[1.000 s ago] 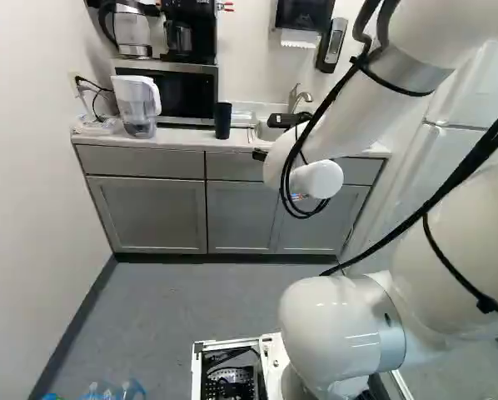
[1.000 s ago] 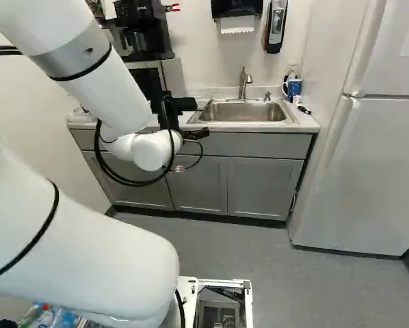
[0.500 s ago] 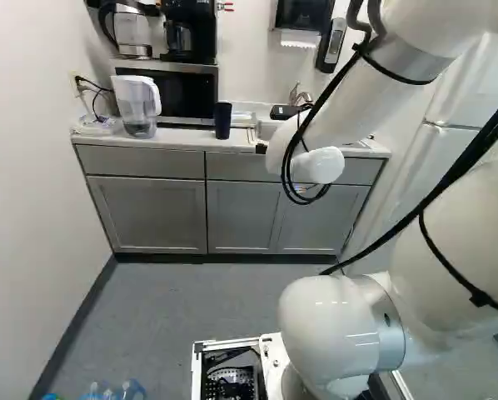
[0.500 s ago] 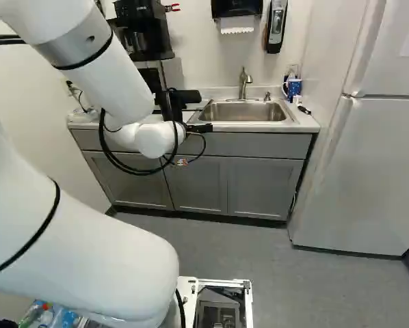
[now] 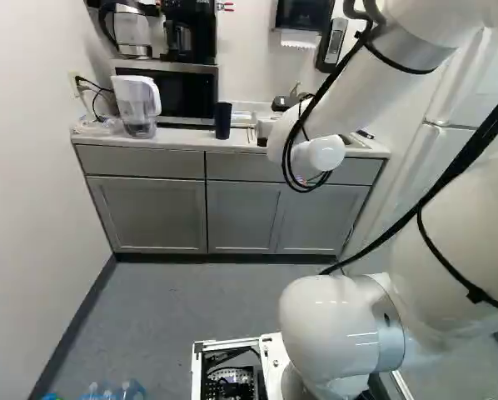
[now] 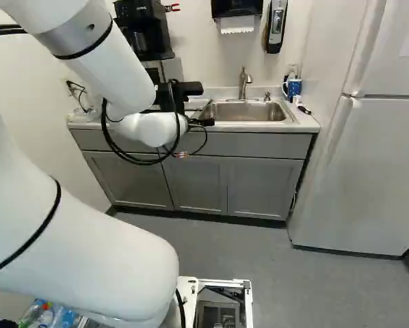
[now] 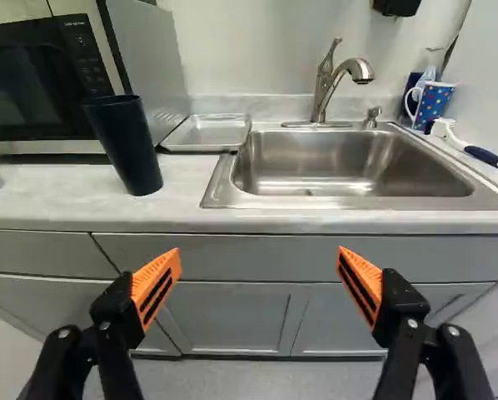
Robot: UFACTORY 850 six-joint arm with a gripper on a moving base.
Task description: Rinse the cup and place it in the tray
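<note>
Gripper [image 6: 203, 122] is wide open, holds nothing; dark tumbler [image 5: 222, 121] stands on countertop [image 5: 178, 140] near tray [image 7: 207, 133], upper middle of left base view.

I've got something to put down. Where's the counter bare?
The counter is bare in front of the microwave, between pitcher and dark cup, and in front of the tray, between cup and sink. It is crowded beside the sink, with mug and brush.

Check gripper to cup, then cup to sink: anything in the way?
Gripper to cup: nothing visible between. Cup to sink: the tray lies between them on the counter, low, probably easy to clear.
</note>
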